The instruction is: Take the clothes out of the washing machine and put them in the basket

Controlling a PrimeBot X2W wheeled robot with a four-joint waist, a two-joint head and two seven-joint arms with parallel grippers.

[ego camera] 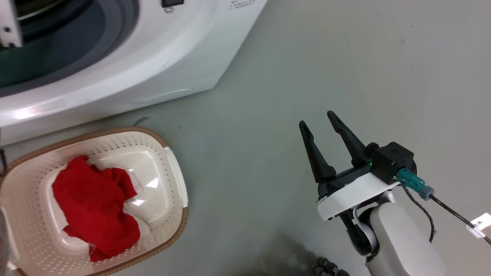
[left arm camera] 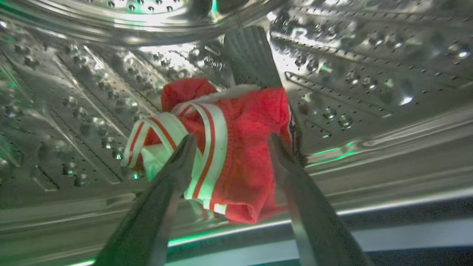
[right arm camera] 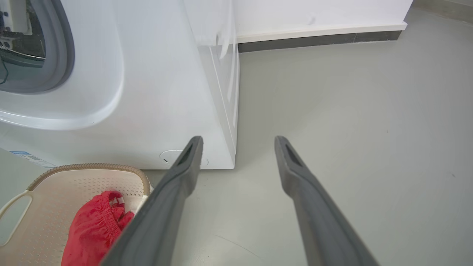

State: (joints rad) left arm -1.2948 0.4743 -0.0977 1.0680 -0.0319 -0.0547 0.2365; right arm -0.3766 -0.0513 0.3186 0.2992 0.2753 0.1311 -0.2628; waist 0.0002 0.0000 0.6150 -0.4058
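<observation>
Two red garments are showing: the plain garment (ego camera: pixel 96 207) is lying in the basket (ego camera: pixel 174 180), while the left wrist view is revealing the striped garment (left arm camera: pixel 236 159) in the drum (left arm camera: pixel 369 74) of the washing machine (ego camera: pixel 153 57), with the left gripper (left arm camera: pixel 232 137) holding its fingers spread astride it. The right gripper (ego camera: pixel 316 118) is hovering over the floor (ego camera: pixel 307 57), fingers apart.

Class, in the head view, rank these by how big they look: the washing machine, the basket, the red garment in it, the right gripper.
Largest to smallest:
1. washing machine, though cut off by the frame
2. basket
3. red garment
4. right gripper
The last two look close, and the gripper is nearer the camera, so that pair is unsure.
</observation>
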